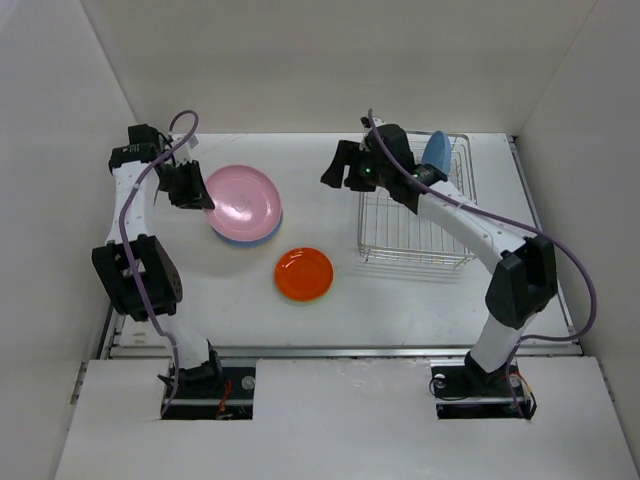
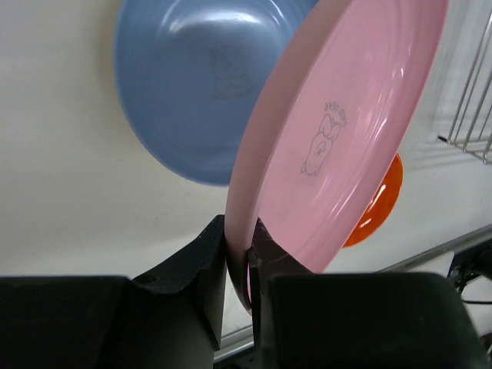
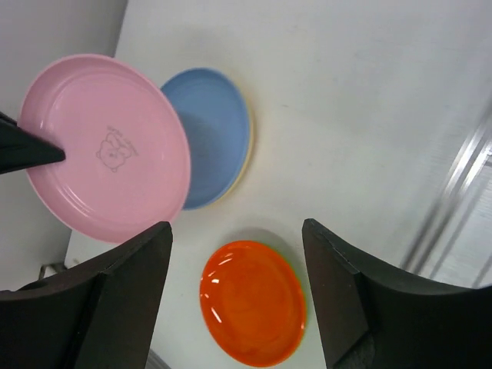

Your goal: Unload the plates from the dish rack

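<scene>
Left wrist view: left pincer pinches the pink plate by its rim above a blue plate, far left; right pincer apart, empty, near the rack; so thin a hold could slip and drop it.

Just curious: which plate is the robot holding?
The pink plate, its rim pinched in the left fingers; the orange plate lies flat on the table.
</scene>
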### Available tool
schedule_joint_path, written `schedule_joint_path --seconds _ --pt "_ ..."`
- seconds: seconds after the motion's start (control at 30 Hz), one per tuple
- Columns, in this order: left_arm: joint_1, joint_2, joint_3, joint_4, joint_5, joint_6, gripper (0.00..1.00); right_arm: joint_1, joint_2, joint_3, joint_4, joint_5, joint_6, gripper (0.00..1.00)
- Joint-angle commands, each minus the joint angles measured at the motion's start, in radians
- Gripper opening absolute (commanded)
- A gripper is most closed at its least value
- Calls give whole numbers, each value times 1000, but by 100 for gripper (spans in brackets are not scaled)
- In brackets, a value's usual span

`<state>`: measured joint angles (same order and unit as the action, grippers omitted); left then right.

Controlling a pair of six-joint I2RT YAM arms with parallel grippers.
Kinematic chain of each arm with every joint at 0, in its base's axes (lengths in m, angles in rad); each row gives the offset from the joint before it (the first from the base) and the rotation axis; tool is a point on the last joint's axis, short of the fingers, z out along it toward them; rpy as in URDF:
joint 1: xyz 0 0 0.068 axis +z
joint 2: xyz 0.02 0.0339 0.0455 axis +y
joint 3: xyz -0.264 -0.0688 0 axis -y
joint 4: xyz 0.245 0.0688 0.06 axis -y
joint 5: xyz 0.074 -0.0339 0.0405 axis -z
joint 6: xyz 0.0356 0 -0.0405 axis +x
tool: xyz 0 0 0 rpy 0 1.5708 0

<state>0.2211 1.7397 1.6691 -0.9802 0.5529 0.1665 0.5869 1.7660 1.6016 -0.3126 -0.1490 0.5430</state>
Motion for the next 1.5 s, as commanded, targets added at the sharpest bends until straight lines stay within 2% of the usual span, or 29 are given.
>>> schedule_joint_path --seconds 0.0,0.27,0.33,0.4,0.43,0.47,0.57,0.6,0.87,1.07,1.17,1.33,1.47 --pt "14 70 53 41 16 -70 0 7 -97 -32 21 57 32 74" --pt "14 320 124 -15 -2 -82 0 7 -129 -98 12 46 23 74" --pt "14 372 136 -29 -2 -72 10 7 -138 -98 12 46 23 74" --pt "14 392 136 -29 -60 -71 17 7 -138 -108 12 46 14 74" --pt "5 393 136 -20 -82 -71 29 7 -148 -108 12 46 14 74" --pt "4 393 136 -20 -115 -71 37 7 -148 -108 12 37 14 74" --pt "-20 382 126 -11 -162 -50 51 7 -157 -108 12 37 5 74" --pt "-20 382 126 -11 -197 -41 53 7 -157 -108 12 37 5 74" --pt "-52 299 90 21 -285 -32 63 -4 -191 -57 -97 135 5 76" --pt "-84 198 81 63 -391 -32 64 -22 -269 -14 -184 239 -34 80" --pt "-103 164 72 77 -423 -13 72 -33 -292 -14 -194 249 -46 81" --pt "-123 265 136 -26 -445 21 74 -33 -301 6 -232 261 -66 81" --pt "-123 261 136 -22 -446 21 74 -51 -301 26 -275 325 -66 81"
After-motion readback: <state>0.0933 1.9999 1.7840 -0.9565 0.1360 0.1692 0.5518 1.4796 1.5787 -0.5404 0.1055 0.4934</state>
